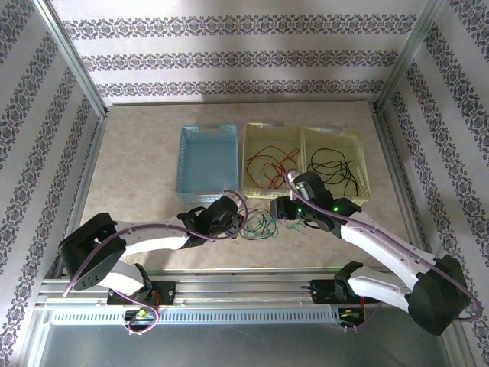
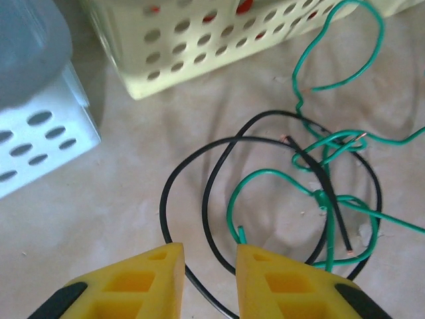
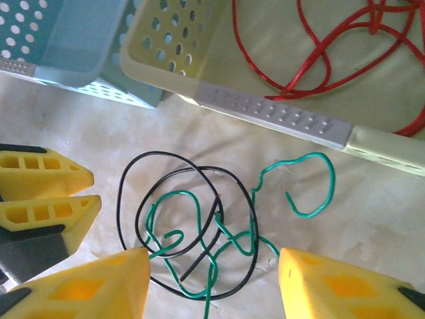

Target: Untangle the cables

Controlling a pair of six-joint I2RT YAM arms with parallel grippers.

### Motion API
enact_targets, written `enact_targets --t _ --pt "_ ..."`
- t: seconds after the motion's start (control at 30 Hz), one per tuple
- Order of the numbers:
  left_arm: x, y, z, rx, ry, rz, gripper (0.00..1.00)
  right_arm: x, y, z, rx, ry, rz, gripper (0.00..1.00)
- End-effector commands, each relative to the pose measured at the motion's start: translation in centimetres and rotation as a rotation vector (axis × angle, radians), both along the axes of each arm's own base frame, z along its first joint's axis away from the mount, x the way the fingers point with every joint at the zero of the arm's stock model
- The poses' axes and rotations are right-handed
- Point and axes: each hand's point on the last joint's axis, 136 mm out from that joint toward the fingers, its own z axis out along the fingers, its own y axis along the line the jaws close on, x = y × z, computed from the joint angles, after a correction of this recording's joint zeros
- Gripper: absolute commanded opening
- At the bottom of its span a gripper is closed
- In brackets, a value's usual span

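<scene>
We see the green cable [image 2: 265,171] and black cable [image 2: 164,199] knotted flat on the table [image 3: 398,219] just in front of the yellow basket [image 3: 272,113]. They are coiled, with no single long axis, and one green end hooks toward the basket. The left hand [image 2: 209,256] hangs slightly open astride a black loop, and the right hand [image 3: 212,266] is wide and empty above the knot, ready, we judge, to pull the strands apart.

Tangled cables [image 1: 260,225] on table [image 1: 137,176], just before middle basket [image 1: 271,126]; more cables inside it.
</scene>
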Motion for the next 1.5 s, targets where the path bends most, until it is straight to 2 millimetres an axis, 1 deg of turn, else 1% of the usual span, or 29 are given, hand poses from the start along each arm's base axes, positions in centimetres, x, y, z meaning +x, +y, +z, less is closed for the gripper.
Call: enact_targets --t 0.0,0.2,0.3,0.33,0.4,0.43,0.53,0.63,0.7,0.83,0.93,1.03,1.07,1.17,1.23,1.33,1.4,1.47 --pt "0.6 0.2 -1.4 -0.003 0.027 0.038 0.26 0.4 -0.2 0.2 -0.01 -0.023 -0.016 0.54" --pt "1.5 -0.2 -3.8 0.065 0.062 0.052 0.25 0.0 -0.1 0.0 -0.008 -0.007 -0.007 0.53" --pt "1.5 -0.4 -4.8 0.088 0.083 0.044 0.18 -0.6 0.1 -0.3 -0.002 0.003 0.01 0.53" --pt "1.3 -0.6 -4.8 0.083 0.09 0.032 0.12 -0.9 0.2 -0.7 -0.005 0.013 0.018 0.53" --pt "1.2 -1.0 -4.5 0.068 0.092 0.011 0.02 -1.5 0.4 -1.5 -0.018 0.034 0.039 0.53" --pt "1.1 -1.1 -4.1 0.061 0.088 0.003 0.0 -1.8 0.5 -2.0 -0.03 0.046 0.049 0.54" --pt "1.2 -1.3 -2.7 0.04 0.068 -0.006 0.0 -2.6 0.6 -4.3 -0.075 0.106 0.074 0.55" --pt "1.4 -1.4 -0.3 0.011 0.031 -0.006 0.0 -3.0 0.7 -6.6 -0.126 0.176 0.085 0.56" --pt "1.5 -1.4 1.9 -0.016 -0.01 -0.01 0.0 -3.2 0.9 -8.1 -0.154 0.218 0.085 0.56" --pt "1.5 -1.1 6.5 -0.053 -0.083 -0.027 0.0 -3.2 0.8 -10.2 -0.215 0.283 0.07 0.56" --pt "1.4 -0.3 10.6 -0.076 -0.158 -0.022 0.0 -3.2 0.2 -11.4 -0.252 0.319 0.043 0.56" --pt "1.4 0.6 15.4 -0.117 -0.253 -0.005 0.0 -3.4 -0.3 -12.4 -0.273 0.349 0.022 0.56" --pt "1.4 0.9 17.1 -0.127 -0.285 -0.008 0.0 -3.4 -0.5 -12.6 -0.279 0.353 0.013 0.56" --pt "1.1 1.2 21.4 -0.109 -0.355 -0.034 0.0 -3.6 -0.7 -13.0 -0.285 0.362 0.003 0.56" --pt "0.8 1.1 24.9 -0.123 -0.42 -0.058 0.0 -3.7 -0.9 -13.1 -0.283 0.366 -0.004 0.56" --pt "0.4 1.6 30.3 -0.185 -0.52 -0.062 0.0 -3.7 -1.1 -13.2 -0.278 0.37 -0.014 0.56" --pt "0.2 2.3 34.0 -0.232 -0.6 -0.049 0.0 -3.7 -1.3 -13.2 -0.275 0.37 -0.021 0.56" --pt "-0.1 3.0 37.2 -0.281 -0.671 -0.033 0.0 -3.7 -1.4 -13.1 -0.275 0.366 -0.025 0.56"
